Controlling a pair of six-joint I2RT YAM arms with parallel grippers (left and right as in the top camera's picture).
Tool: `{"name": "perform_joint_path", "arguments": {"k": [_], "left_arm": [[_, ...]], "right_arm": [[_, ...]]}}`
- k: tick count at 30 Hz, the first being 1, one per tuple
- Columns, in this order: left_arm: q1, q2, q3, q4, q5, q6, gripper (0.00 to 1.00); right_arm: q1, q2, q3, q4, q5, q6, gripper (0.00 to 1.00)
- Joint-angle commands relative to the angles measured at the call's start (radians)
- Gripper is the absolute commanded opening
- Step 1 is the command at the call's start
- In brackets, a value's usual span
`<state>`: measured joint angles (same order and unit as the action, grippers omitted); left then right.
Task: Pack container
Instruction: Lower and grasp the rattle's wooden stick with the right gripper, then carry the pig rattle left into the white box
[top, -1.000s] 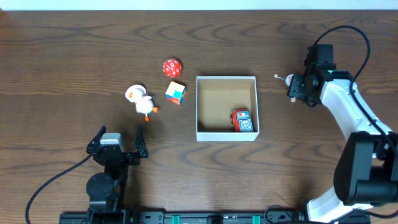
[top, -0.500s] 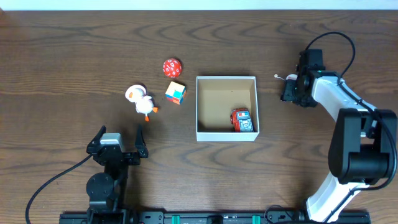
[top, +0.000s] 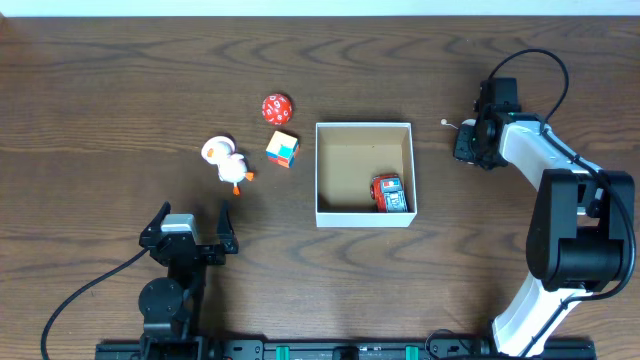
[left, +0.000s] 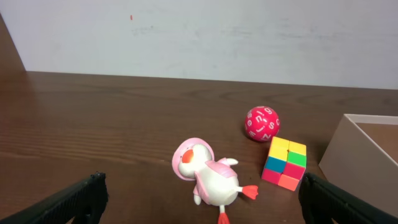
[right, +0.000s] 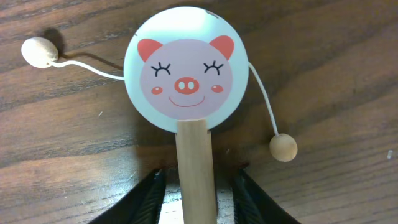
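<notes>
Moved: the right hand (top: 470, 147) has shifted a little toward the container (top: 364, 126) since a second ago, and the arm behind it has folded in. The toys and the left hand (top: 193, 222) lie as they did.
Container: open-topped, in the middle of the dark wooden tabletop (top: 100, 80), between the loose toys and the right hand.
In the container: a red toy car (top: 389, 193), in the corner nearest the robot on the right.
Right of the container: a pig-face rattle drum (right: 181, 78), lying flat, with a bead (right: 38, 51) on a string at each side.
Right hand: spread narrowly, one finger on either side of the drum's wooden handle (right: 195, 168), with a slim gap showing on both sides.
Left of the container: a coloured cube (top: 283, 149) just beside the wall, a red ball (top: 277, 108) beyond it, and a white duck (top: 228, 160) farther out.
Left hand: spread wide and holding nothing, well apart from the container, with the duck in front of it.
</notes>
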<state>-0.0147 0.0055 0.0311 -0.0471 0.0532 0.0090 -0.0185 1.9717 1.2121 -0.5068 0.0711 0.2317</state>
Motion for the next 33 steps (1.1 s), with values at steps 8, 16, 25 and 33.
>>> {"name": "perform_joint_path", "arguments": {"k": [8, 16, 25, 33], "left_arm": [[0.005, -0.002, -0.027, -0.016, 0.000, 0.017, 0.98], [0.005, -0.002, -0.027, -0.016, 0.000, 0.017, 0.98], [0.005, -0.002, -0.027, -0.016, 0.000, 0.017, 0.98], [0.005, -0.002, -0.027, -0.016, 0.000, 0.017, 0.98]], "right_arm": [[-0.006, 0.006, 0.002, -0.022, 0.126, -0.005, 0.31], [-0.003, -0.121, 0.004, -0.023, 0.127, -0.005, 0.01], [0.017, -0.178, 0.005, -0.047, 0.096, -0.019, 0.08], [0.145, -0.366, 0.065, -0.119, 0.097, -0.211, 0.02]]}}
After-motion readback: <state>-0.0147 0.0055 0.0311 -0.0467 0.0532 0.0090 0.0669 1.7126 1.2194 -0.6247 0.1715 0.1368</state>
